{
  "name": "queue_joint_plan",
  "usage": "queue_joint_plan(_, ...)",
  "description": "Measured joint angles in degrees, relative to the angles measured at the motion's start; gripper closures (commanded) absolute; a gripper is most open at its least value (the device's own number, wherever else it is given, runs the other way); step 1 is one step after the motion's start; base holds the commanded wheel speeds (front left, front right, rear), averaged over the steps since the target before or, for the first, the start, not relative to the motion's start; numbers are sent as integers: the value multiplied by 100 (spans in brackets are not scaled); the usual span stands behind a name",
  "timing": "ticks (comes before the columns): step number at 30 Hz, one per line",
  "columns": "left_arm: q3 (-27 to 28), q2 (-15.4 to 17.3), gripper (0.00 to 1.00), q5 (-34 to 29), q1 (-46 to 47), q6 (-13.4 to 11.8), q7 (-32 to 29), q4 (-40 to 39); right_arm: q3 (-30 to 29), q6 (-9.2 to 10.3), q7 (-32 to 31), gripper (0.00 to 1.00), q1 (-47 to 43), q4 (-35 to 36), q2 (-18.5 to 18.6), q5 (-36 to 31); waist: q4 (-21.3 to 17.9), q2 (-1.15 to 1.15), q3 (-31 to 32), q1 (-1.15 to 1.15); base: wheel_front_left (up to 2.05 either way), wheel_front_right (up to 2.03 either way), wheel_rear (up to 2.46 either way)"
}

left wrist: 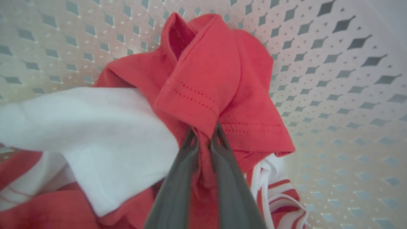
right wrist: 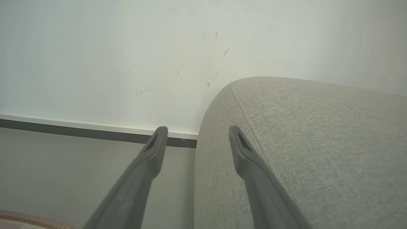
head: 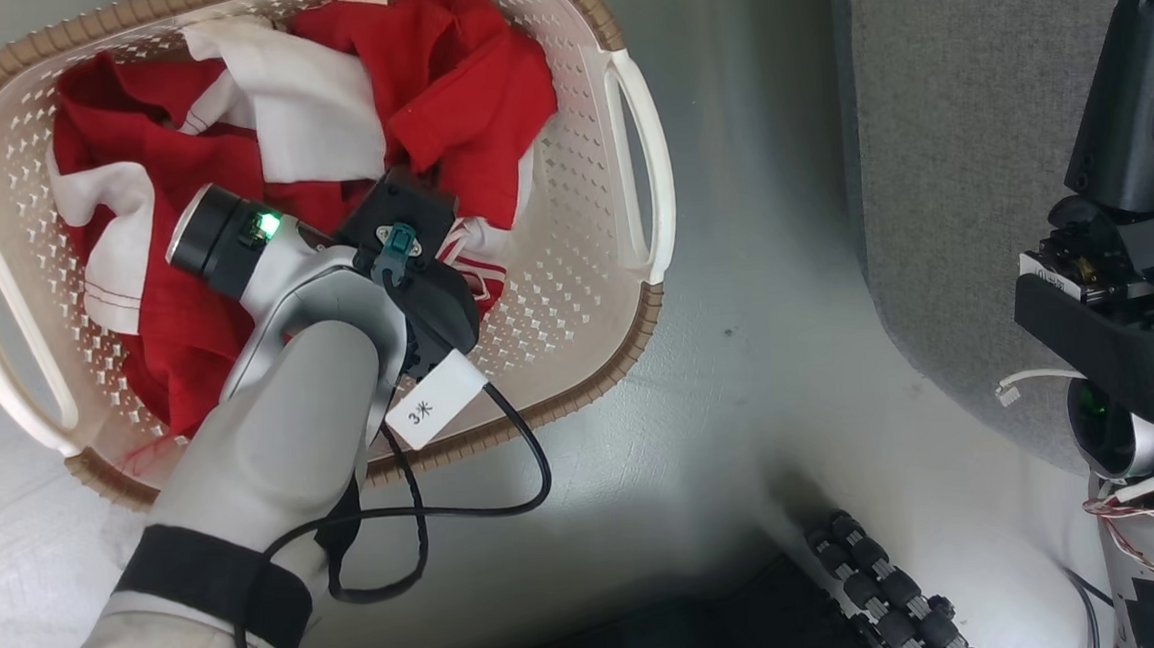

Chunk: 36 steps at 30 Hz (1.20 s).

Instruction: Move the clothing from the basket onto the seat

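The cream perforated basket (head: 633, 260) sits on the floor at the upper left, holding the red and white clothing (head: 462, 81). My left arm reaches down into it, and the wrist (head: 413, 264) hides the fingers from the head view. In the left wrist view my left gripper (left wrist: 204, 133) is shut on a fold of red clothing (left wrist: 203, 82), beside a white panel (left wrist: 105, 133) and striped trim (left wrist: 279, 190). The grey sofa (head: 968, 160) fills the right side. My right gripper (right wrist: 197, 130) hangs open and holds nothing, over the sofa's rounded edge (right wrist: 302, 143).
A black cable (head: 536, 477) loops from my left forearm over the basket's brown rim (head: 562, 405). My base's black roller wheels (head: 879, 586) lie at the bottom. A pale wall with a dark skirting strip (right wrist: 79, 132) stands behind the sofa. Bare floor (head: 765, 282) separates basket and sofa.
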State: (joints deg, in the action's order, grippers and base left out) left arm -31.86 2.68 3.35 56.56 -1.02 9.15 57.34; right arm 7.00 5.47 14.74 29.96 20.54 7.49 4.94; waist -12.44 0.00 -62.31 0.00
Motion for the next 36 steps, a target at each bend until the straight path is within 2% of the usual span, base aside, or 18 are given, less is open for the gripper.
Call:
queue_joint_plan(6,-75,1,100,138,94,4,107,7,-26,0,0,0,31,-102,-15,0,-21,0,-2,-1,0,0,0)
queue_joint_plan(12,-170,1,100,684,36,11,374,-278,-46,-45,3,0,126,-521,-38,1,32,0,156,0,0,0,0)
queue_joint_plan(16,-269,1,100,839,-48,63,467,-481,-66,-57,4,0,126,-811,-59,5,110,0,348,0,0,0,0)
queue_joint_plan(25,-606,-2,100,1070,-186,258,515,-943,-252,-96,3,0,17,-1488,-35,16,428,0,1030,-1,0,0,0)
queue_joint_plan(36,-638,-12,100,1141,-183,366,515,-1553,-423,-201,2,0,-166,-2312,-21,218,807,0,1922,-1,0,0,0)
